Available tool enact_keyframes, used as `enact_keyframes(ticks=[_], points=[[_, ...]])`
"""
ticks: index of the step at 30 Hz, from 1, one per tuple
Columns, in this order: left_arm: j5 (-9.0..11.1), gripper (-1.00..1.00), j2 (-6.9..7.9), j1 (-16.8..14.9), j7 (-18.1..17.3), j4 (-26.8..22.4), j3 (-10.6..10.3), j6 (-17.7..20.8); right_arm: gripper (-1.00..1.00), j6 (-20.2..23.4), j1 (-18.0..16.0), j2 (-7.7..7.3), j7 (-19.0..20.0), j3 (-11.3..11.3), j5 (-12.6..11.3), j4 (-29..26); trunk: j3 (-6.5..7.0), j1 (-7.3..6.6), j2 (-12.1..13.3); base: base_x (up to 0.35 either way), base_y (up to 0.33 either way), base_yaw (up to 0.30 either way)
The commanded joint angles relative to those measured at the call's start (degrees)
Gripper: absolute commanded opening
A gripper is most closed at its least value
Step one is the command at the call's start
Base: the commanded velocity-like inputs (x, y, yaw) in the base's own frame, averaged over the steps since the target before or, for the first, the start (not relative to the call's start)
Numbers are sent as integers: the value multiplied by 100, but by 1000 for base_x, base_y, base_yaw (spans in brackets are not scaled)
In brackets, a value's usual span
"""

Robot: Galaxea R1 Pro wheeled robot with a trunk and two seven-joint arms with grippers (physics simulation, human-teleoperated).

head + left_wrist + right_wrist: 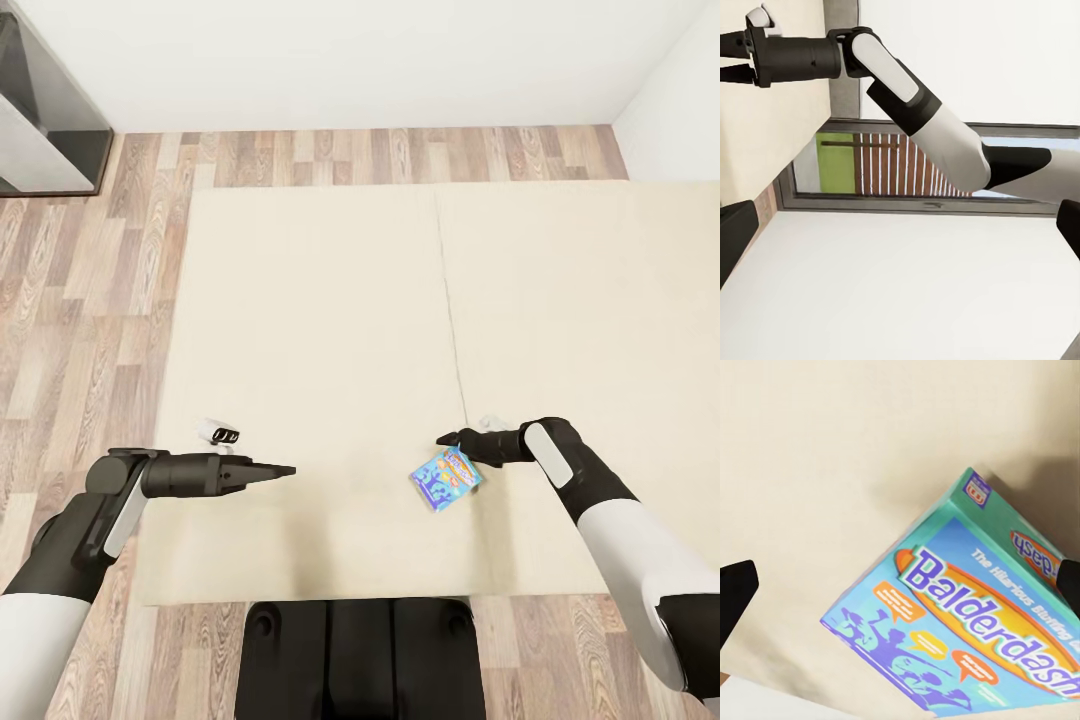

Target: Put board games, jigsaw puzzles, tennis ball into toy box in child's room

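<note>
A small blue board game (446, 477), its lid printed "Balderdash" in purple on an orange oval, lies on the beige bed (330, 330), near the edge closest to the robot. In the right wrist view the board game (967, 630) appears tilted, one corner raised toward the camera, with the mattress behind it.

The right tool (449, 439) hovers just beside the box's far corner, its dark fingers pointing toward the middle of the bed. Whether they touch the box cannot be told. In the right wrist view two dark fingertips (735, 592) sit at opposite edges of the picture, well apart, with the box between them.

The left tool (285, 469) is held level over the bed, well apart from the box, its fingers spread wide open. A small white and black object (219, 433) lies on the mattress just beyond it.

Wood-plank floor (90, 300) surrounds the bed, and a white wall (360, 60) stands behind.
</note>
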Motion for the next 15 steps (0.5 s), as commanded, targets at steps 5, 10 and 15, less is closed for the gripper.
enact_keyframes(ticks=[5,10,15], points=[[3,100,5,-3,-21,-1,-11,61,100,9,-3,-1,57,15,58,-2,-6,3,-9,0,32,0],[3,100,5,-1,-21,0,-11,61,100,9,-3,2,57,15,58,-2,-6,3,-9,0,147,0],[4,100,5,-2,-21,-1,-11,61,100,9,-3,3,57,15,58,-2,-6,3,-9,0,149,0]])
